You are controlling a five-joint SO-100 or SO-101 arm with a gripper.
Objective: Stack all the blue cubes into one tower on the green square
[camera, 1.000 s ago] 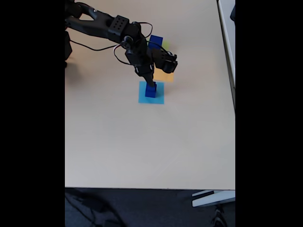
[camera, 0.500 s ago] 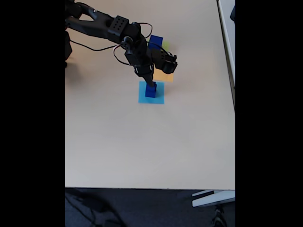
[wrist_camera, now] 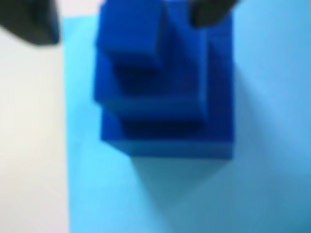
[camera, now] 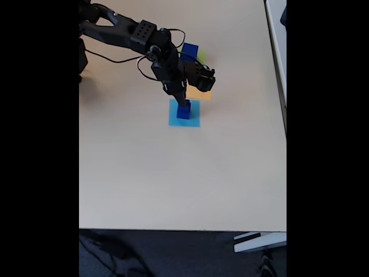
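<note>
Plainly, in the wrist view, a stepped pile of blue cubes [wrist_camera: 165,97] stands on the light-blue square [wrist_camera: 262,184], widest at the base and narrowing upward through what look like three tiers; the picture is soft, so the tier count is a reading and not a certainty; two dark fingertips [wrist_camera: 29,22] show at the top corners, one well off to the left over the pale table [wrist_camera: 29,145], the other just above the pile's upper right; the gripper [wrist_camera: 121,19] looks parted around the topmost cube, though the blur hides whether either pad touches it, so I cannot tell if it is gripping; the pile sits near the square's left edge in this view, with bare paper to the right and below.

Next, in the fixed view, the gripper [camera: 183,103] hangs at a tilt over the pile [camera: 183,111] on the light-blue square [camera: 184,113]; one larger blue cube [camera: 189,52] rests on the green square [camera: 201,55], mostly hidden behind the arm; the orange square [camera: 199,92] lies between the two; my judgement is that a small cube is being picked from this pile for carrying to the green square; the next move calls for a straight lift that leaves the lower tiers undisturbed; open table lies on every side, its edges well apart.
</note>
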